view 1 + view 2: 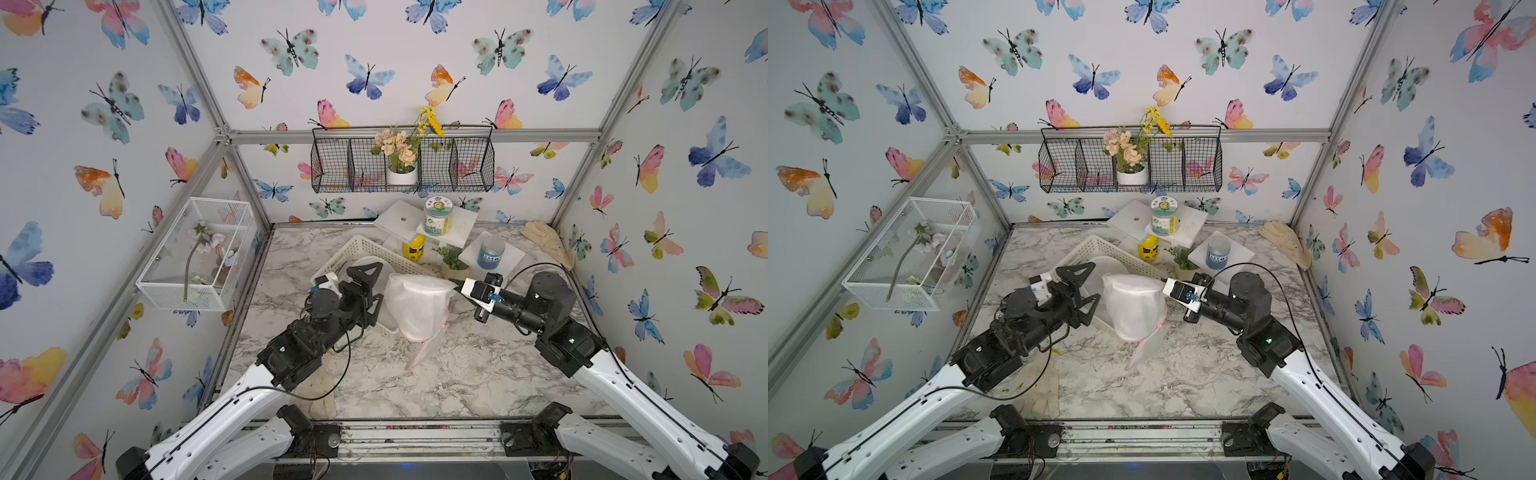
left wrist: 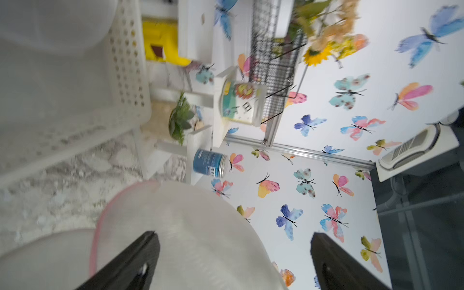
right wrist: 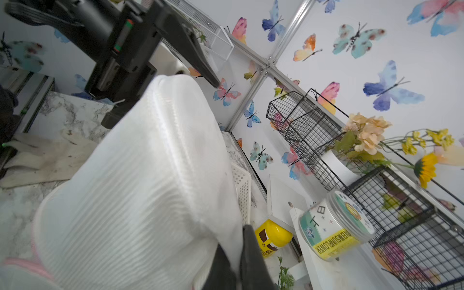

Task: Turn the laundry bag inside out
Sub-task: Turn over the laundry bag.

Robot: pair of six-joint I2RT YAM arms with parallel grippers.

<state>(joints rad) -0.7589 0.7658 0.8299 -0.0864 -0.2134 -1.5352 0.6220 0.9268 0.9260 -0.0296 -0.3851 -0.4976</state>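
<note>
The laundry bag is white mesh with a pink trim. It hangs bulged over the marble table, and its pink-edged end droops in the air above the surface. My right gripper is shut on a fold of the bag's mesh at its upper right side. My left gripper stands open just left of the bag. One finger overlaps the mesh and the other is well clear of it; nothing is gripped.
A white perforated basket lies behind the left gripper. White blocks at the back carry a labelled jar and a blue jar, with a yellow bottle beside them. A glove lies back right. Wire baskets hang on the walls.
</note>
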